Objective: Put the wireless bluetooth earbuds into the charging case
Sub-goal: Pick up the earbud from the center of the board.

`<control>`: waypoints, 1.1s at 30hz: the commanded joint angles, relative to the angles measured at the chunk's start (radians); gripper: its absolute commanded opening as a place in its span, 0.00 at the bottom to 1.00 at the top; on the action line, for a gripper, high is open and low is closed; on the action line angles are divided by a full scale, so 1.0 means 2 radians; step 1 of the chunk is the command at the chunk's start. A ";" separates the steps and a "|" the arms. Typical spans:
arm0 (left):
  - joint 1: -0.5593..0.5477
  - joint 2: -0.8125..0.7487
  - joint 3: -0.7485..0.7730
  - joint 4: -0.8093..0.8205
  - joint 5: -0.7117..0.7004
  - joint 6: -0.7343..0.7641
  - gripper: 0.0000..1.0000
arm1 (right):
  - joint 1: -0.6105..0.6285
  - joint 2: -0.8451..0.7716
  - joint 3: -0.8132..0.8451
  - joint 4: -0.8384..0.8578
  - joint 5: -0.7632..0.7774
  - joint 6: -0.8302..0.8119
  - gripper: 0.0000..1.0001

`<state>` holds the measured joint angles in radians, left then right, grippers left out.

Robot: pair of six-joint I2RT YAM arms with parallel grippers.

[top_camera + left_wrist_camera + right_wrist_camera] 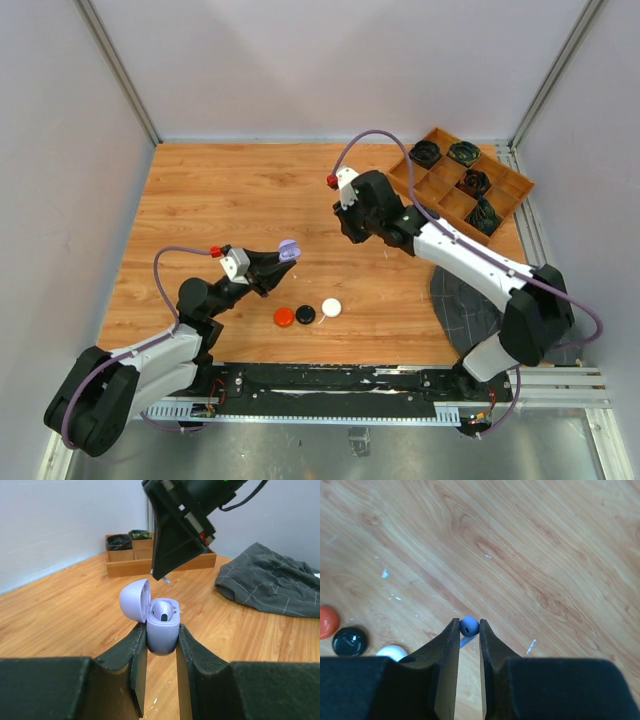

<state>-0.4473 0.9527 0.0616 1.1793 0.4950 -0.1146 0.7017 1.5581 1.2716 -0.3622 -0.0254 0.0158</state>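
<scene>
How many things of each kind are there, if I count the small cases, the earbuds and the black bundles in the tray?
Small cases: 4 (orange, black, white, and the purple case open in the left fingers)
Earbuds: 2 (one in the purple case, one between the right fingers)
Black bundles: 4, in the tray
Total: 10

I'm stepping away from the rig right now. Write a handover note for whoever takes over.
Left gripper: shut on the pale purple charging case, lid open.
Right gripper: shut on a pale purple earbud, above the table, close to the case.
Done: one bud appears seated in the case.
Left: seat the held earbud, close the lid.
Red-orange, black and white pucks lie on the table, apart from both grippers.
</scene>
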 commanded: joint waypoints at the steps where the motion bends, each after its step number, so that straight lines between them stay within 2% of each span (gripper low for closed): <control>1: 0.003 -0.005 0.007 0.042 0.011 -0.014 0.00 | 0.030 -0.052 -0.032 0.048 0.011 -0.019 0.16; 8: 0.002 -0.023 0.007 0.040 0.006 -0.021 0.02 | 0.075 -0.143 -0.089 0.119 0.012 -0.037 0.14; 16: 0.003 -0.032 0.011 0.046 0.019 -0.028 0.07 | 0.124 -0.209 -0.153 0.226 0.003 -0.059 0.14; 22: 0.003 -0.032 0.011 0.066 0.038 -0.044 0.06 | 0.157 -0.224 -0.178 0.293 0.006 -0.079 0.15; 33: 0.003 -0.026 0.012 0.088 0.049 -0.072 0.04 | 0.190 -0.201 -0.187 0.359 -0.011 -0.120 0.15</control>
<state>-0.4473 0.9005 0.0616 1.2865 0.5743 -0.2276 1.0523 1.1381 0.9169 0.2481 -0.0307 -0.1745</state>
